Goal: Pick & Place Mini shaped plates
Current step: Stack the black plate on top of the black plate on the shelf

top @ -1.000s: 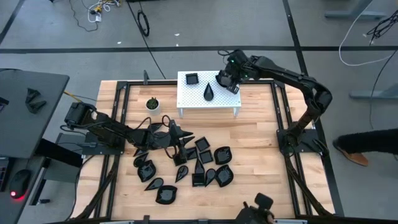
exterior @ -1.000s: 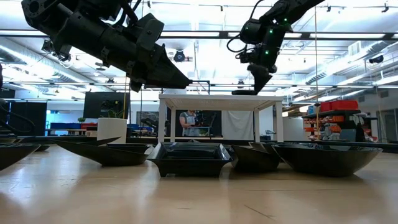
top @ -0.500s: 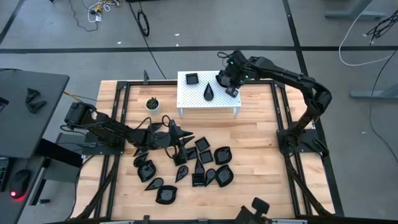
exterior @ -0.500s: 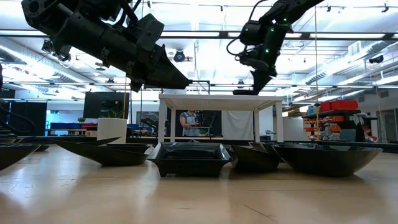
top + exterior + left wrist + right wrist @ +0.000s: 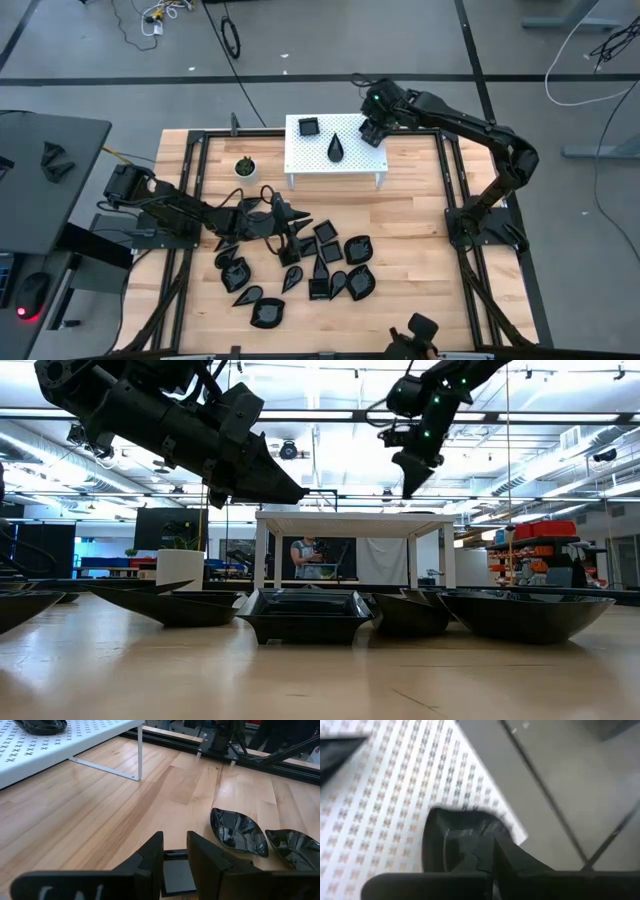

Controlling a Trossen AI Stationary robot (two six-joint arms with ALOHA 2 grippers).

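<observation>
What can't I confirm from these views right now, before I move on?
- The corner plate under the right gripper: the arm covers it in the high view and it is blurred in the right wrist view, so its shape is unclear.
- The white stand top: edge-on in the low view, nothing on it shows.

A robotics lab in an open industrial hall: a pale wooden worktable (image 5: 400, 220) in a black metal frame (image 5: 195, 180) stands on grey concrete floor (image 5: 330, 40) with loose black cables (image 5: 232, 38), beneath exposed ceiling ducts and strip lights (image 5: 330, 415), with shelving (image 5: 535, 555) behind.
</observation>
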